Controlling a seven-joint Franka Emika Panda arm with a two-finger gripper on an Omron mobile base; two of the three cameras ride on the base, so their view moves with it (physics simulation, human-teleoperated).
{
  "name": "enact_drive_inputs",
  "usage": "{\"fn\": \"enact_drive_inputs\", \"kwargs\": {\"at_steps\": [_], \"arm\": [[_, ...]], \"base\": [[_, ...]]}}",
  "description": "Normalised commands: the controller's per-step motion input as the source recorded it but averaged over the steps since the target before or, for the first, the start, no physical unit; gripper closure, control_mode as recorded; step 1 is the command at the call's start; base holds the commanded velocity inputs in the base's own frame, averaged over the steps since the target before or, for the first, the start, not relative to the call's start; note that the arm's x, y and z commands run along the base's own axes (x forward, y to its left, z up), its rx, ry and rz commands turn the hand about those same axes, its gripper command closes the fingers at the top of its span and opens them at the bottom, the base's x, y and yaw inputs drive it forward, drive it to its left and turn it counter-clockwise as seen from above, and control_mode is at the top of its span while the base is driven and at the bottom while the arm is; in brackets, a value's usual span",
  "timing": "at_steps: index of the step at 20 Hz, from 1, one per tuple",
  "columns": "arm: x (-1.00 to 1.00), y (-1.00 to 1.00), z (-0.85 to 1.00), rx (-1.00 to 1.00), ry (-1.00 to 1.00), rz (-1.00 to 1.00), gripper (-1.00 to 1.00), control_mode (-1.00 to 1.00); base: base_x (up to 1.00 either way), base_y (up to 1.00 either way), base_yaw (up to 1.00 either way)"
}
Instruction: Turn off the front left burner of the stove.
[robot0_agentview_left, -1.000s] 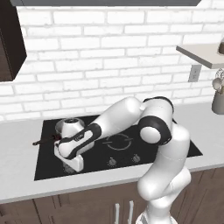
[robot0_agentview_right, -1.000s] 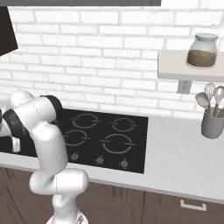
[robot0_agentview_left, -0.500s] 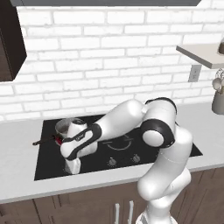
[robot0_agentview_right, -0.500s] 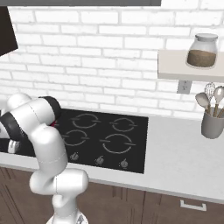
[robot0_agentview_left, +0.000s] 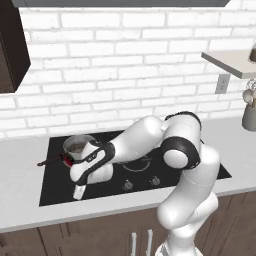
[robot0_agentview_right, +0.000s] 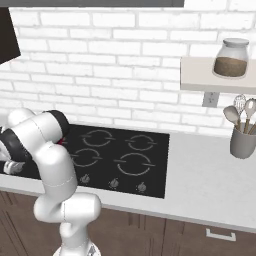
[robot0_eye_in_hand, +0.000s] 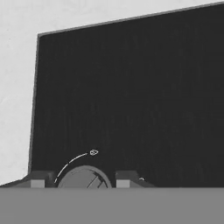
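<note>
Over the last second I've dropped the gripper (robot0_agentview_left: 80, 190) to the stove (robot0_agentview_left: 212, 169) front edge (finally). Its jaws sit open either side of the knob (robot0_eye_in_hand: 83, 176), 6 o'clock in hand view. The front left burner (robot0_agentview_left: 67, 159) glows red under the pot (robot0_agentview_left: 77, 146), 9 o'clock from base, so I reckon twisting's next.

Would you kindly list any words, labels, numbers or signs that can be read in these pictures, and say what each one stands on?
No readable words, brands or numbers appear anywhere.
Beside the knob on the stove, between the end effector fingers: a thin white arc and a tiny mark, too small to read.
The jar on the shelf: no label visible.
</note>
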Motion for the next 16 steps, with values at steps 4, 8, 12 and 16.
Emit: {"fn": "enact_drive_inputs", "kwargs": {"at_steps": [4, 8, 12, 16], "arm": [[0.24, 0.07, 0.00, 0.00, 0.29, -0.67, 1.00, -1.00], [0.23, 0.01, 0.00, 0.00, 0.29, -0.73, 1.00, -1.00], [0.19, 0.00, 0.00, 0.00, 0.36, -0.79, 1.00, -1.00], [0.01, 0.00, 0.00, 0.00, 0.41, -0.83, 1.00, -1.00]], "base": [[0.00, 0.00, 0.00], [0.00, 0.00, 0.00], [0.00, 0.00, 0.00], [0.00, 0.00, 0.00]]}}
